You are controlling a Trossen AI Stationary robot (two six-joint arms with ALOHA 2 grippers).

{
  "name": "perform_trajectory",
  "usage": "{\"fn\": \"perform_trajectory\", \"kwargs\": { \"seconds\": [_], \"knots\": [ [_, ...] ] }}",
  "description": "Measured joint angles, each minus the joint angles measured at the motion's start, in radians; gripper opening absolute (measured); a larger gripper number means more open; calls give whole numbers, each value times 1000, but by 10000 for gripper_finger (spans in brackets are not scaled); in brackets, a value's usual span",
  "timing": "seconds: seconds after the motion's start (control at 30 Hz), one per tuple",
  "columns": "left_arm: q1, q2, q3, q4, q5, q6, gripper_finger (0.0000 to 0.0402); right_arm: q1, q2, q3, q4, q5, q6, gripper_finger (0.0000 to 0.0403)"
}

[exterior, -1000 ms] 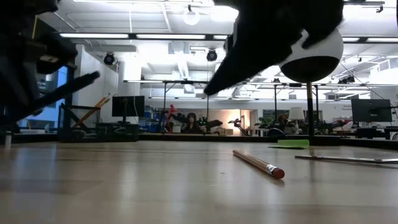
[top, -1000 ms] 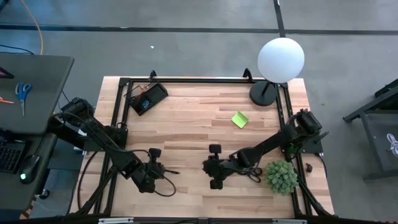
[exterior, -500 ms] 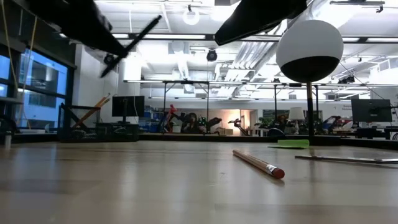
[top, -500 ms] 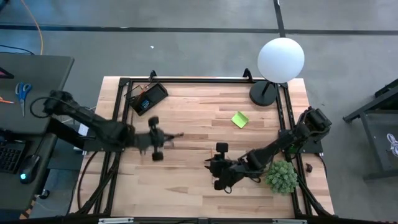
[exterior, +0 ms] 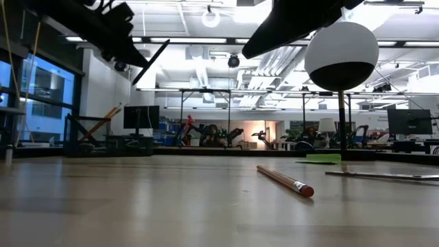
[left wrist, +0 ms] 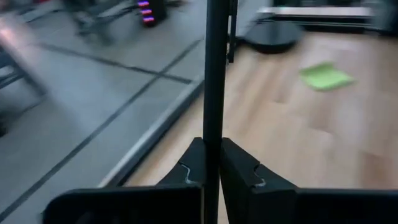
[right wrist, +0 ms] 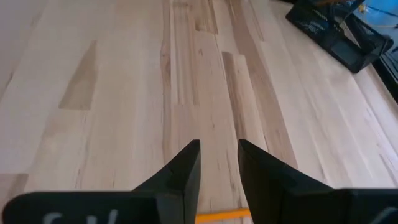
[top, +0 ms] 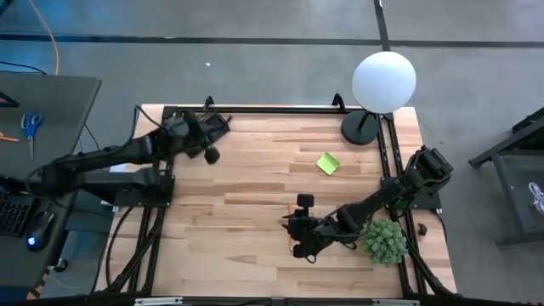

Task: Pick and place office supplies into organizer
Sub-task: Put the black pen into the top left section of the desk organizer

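1. The left gripper (left wrist: 211, 165) has its jaws pressed together on a black pen (left wrist: 214, 74), which lies across the fingertips and sticks out on both sides. The pinch sits partway along the pen, so one end is free to be lowered into a compartment.
2. In the high view the left gripper (top: 204, 136) hangs at the table's (top: 255, 195) far left corner, above or just beside the organizer (top: 208, 126), which the arm largely hides. The step in hand is likely the drop of the pen.
3. The right gripper (right wrist: 217, 174) has its jaws spread part way with nothing between them. An orange pencil (right wrist: 221, 216) lies crosswise just under the fingertips, so this looks like a line-up for a pick.
4. Seen from above, the right gripper (top: 299, 228) is near the front edge, right of the middle, beside the green plant (top: 384, 240).
5. The lime-green sticky-note pad (top: 328, 162) lies flat toward the far right, near the lamp base (top: 360, 127), not yet collected.
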Motion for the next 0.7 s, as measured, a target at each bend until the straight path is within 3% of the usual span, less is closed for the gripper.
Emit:
{"fn": "perform_trajectory", "kwargs": {
  "seconds": [0.4,0.7],
  "knots": [
    [365,0,-34,13,5,-12,2,4,0,-127,76,7,92,99],
    [413,-18,-36,-40,32,3,4,23,0,-167,115,21,115,99]
  ]
}}
